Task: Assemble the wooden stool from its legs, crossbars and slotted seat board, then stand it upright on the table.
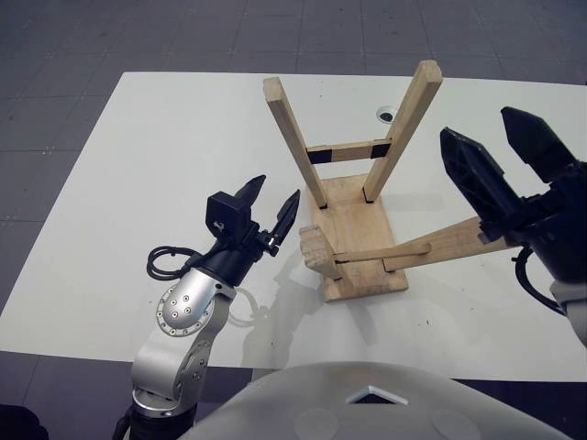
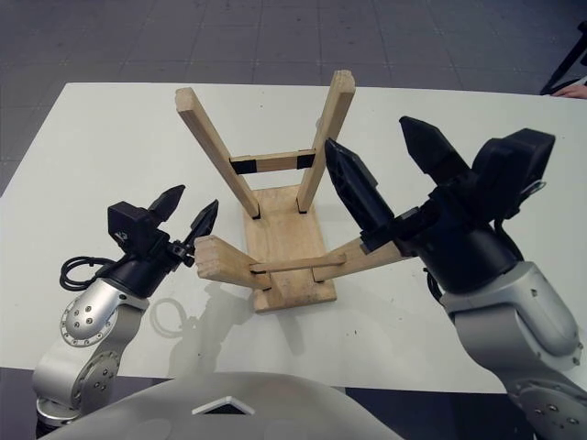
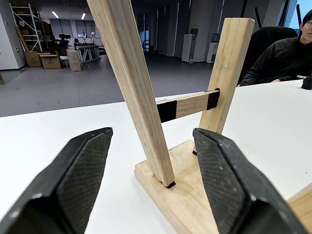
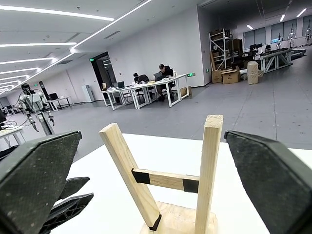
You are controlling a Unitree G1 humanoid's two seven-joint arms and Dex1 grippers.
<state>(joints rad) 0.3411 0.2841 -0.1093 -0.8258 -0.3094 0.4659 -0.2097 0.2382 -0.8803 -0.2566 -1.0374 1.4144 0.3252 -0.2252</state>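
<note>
My main worry is the near pair (image 1: 449,243). It stands up from the 6 o'clock end of the board (image 1: 353,220), seated in its slots. A nudge from either side would likely shift the whole stool. The far two stand in the board's 12 o'clock slots, joined by a bar (image 1: 348,152), and I judge them only press-fitted. A sideways knock could lever them out or slide the whole board, which nothing pins down. The left gripper (image 1: 277,187) sits at 9 o'clock of the board, fingers spread and empty, just beside the pair's blunt end. The right gripper (image 2: 367,133) sits at 3 o'clock, fingers wide apart and clamping nothing. The pair's other leg runs beneath it, and I cannot tell whether they touch. The board lies flat near the table's middle, its long axis running 12 to 6, underside up, so the stool points feet-up. The near pair's legs point up, splayed towards 9 and 3.
</note>
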